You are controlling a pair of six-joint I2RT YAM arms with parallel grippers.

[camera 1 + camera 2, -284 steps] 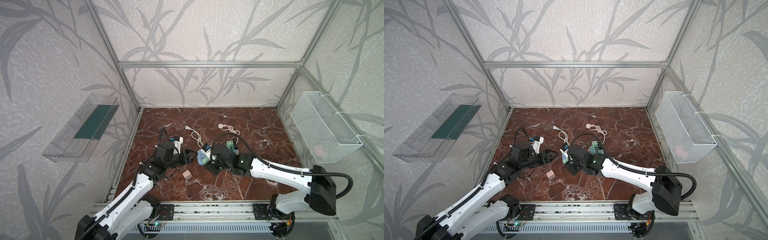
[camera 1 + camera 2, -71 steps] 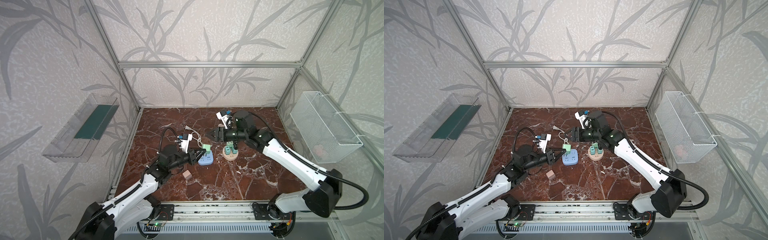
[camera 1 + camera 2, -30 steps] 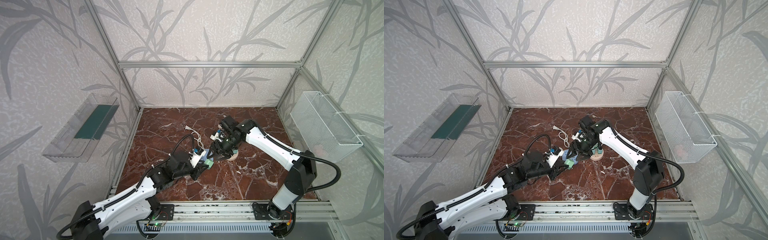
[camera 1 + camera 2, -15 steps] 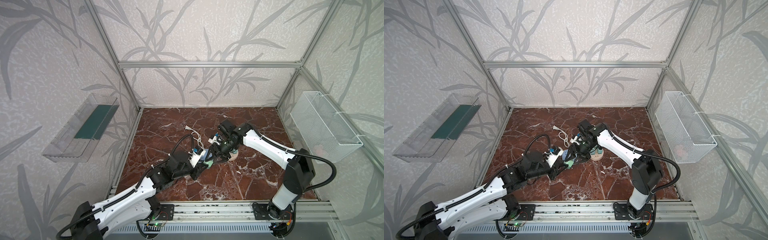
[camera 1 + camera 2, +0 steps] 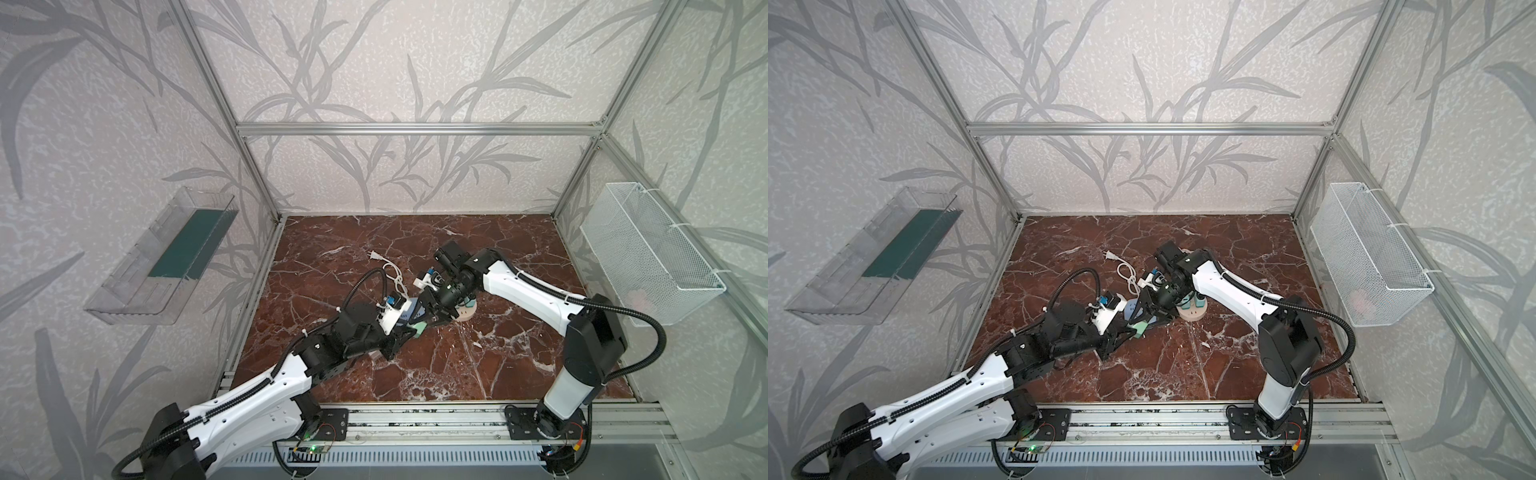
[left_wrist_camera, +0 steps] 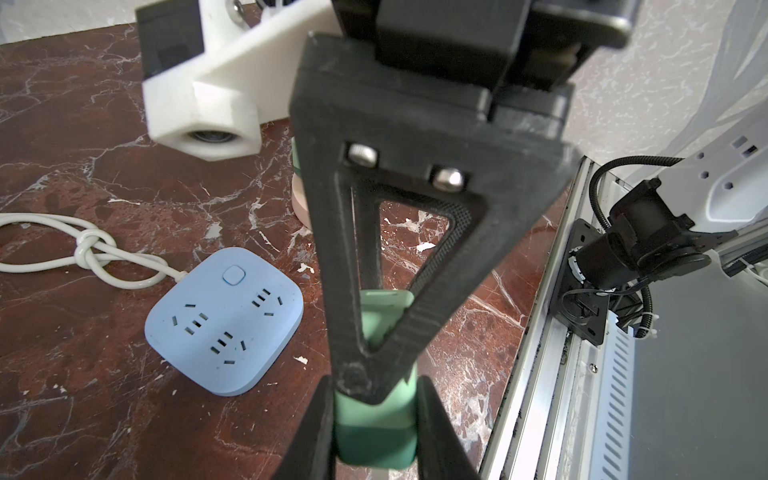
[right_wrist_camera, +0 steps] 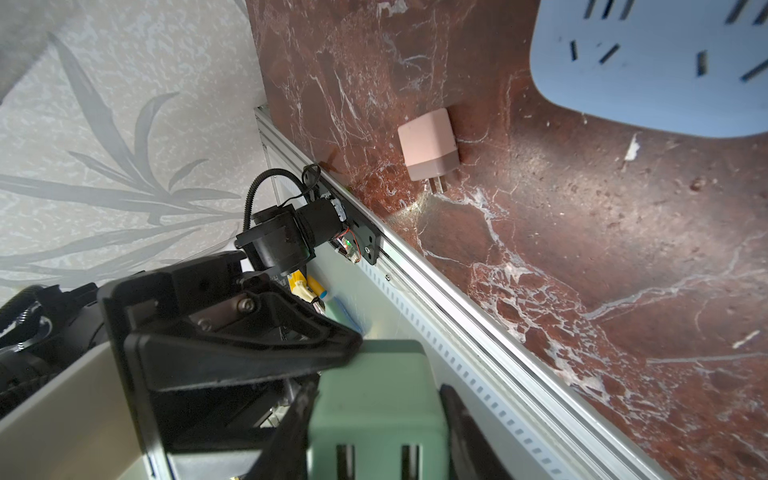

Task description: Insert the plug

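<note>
You had the left gripper [image 6: 374,390] clenched on the green plug [image 6: 374,436], with its 2 black fingers pressed on 2 opposite sides. You had the right gripper [image 7: 376,415] closed on the same plug from the opposite direction. In the right wrist view its 2 fingers lay against the plug's sides with no visible gap. In both top views the 2 grippers met tip to tip around the plug [image 5: 419,328] [image 5: 1139,328].

The plug was a smooth, matte, mint-green block with rounded corners. Its face showed 2 narrow dark marks; you could not tell whether they were prongs or slots. Each gripper finger was a black triangular open frame with a rough, grainy surface.

The plug hung clear of the desk [image 5: 457,374], a red-brown marbled surface with white veins. It was above the desk's middle, slightly toward the front edge.

The power strip [image 6: 224,320] lay flat on the desk just beside the grippers, apart from the plug. It was a pale-blue rounded square with 3 socket groups, 1 button and a knotted white cord [image 6: 87,245]. A pink plug [image 7: 428,143] with 2 flat prongs lay on its side nearer the front edge.
</note>
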